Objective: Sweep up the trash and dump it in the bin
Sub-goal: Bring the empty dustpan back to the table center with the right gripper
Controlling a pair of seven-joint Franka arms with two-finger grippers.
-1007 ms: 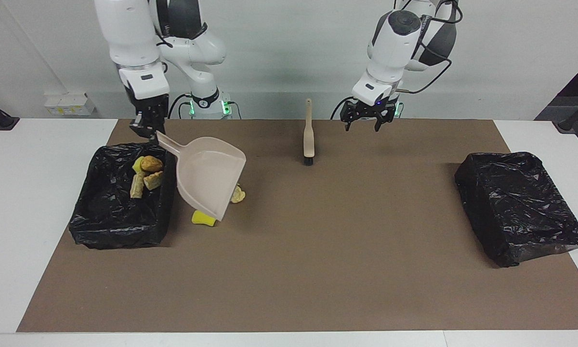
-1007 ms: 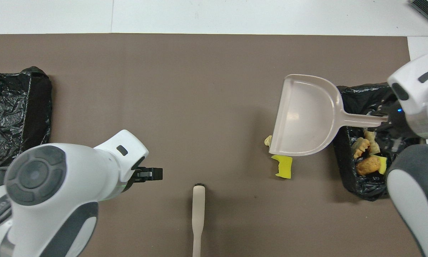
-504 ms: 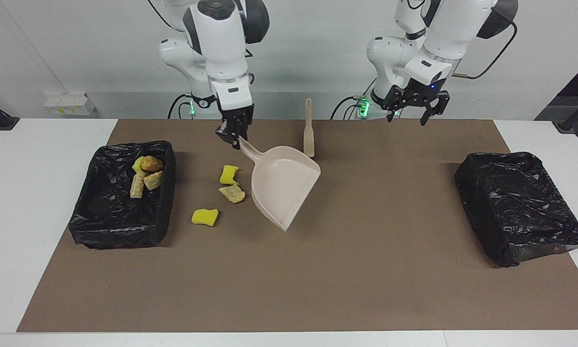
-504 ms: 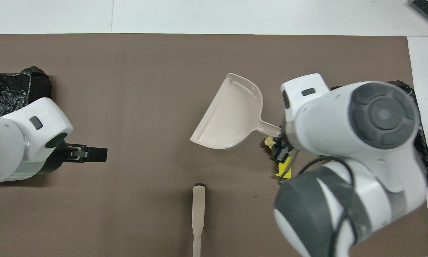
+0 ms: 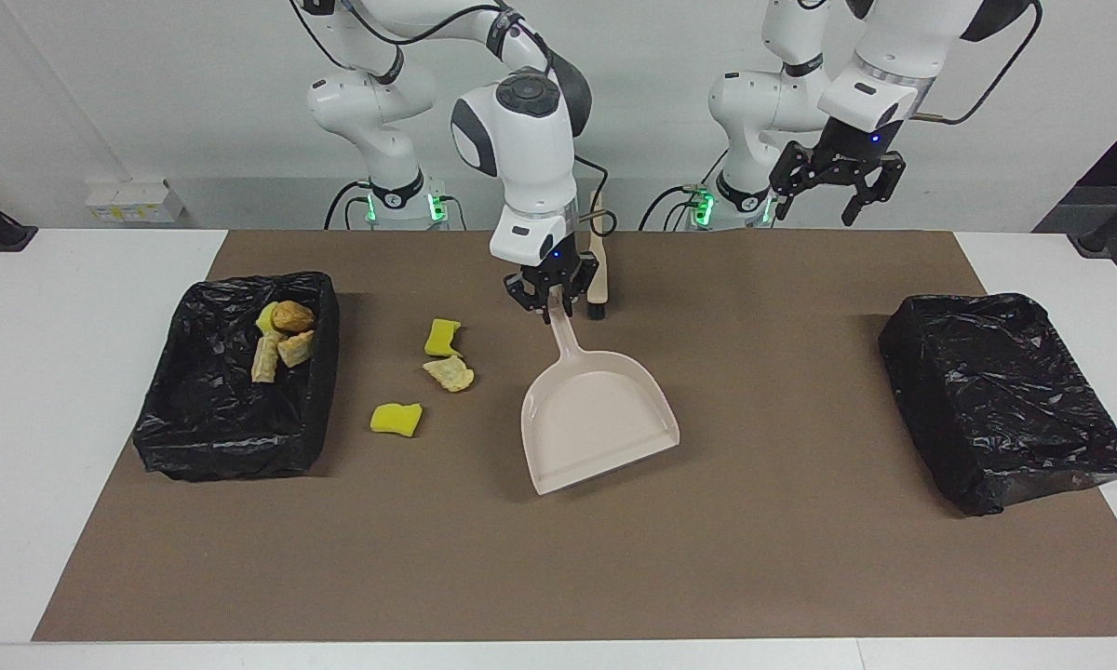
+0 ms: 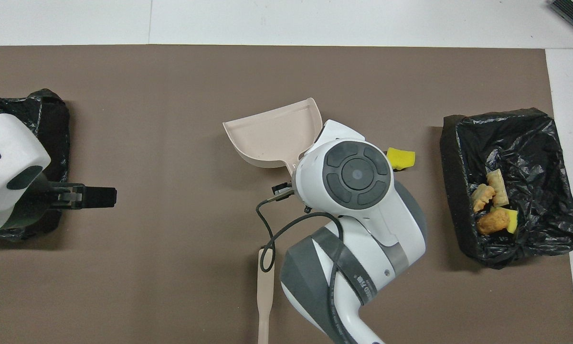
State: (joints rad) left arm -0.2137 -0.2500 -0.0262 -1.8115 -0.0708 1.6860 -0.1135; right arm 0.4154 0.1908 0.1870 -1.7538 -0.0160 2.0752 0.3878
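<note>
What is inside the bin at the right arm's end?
Four trash scraps lie in the bin: brown pastry pieces and a yellow chunk. Anything under them is hidden.

white wall, white table, brown mat.

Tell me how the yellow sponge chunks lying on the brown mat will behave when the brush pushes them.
The bright yellow sponge chunks look like light foam, so they would probably slide easily or tumble. Their blocky, uneven shapes make rolling far unlikely. Being soft, they may squash against the beige plastic dustpan lip rather than ride cleanly in.
</note>
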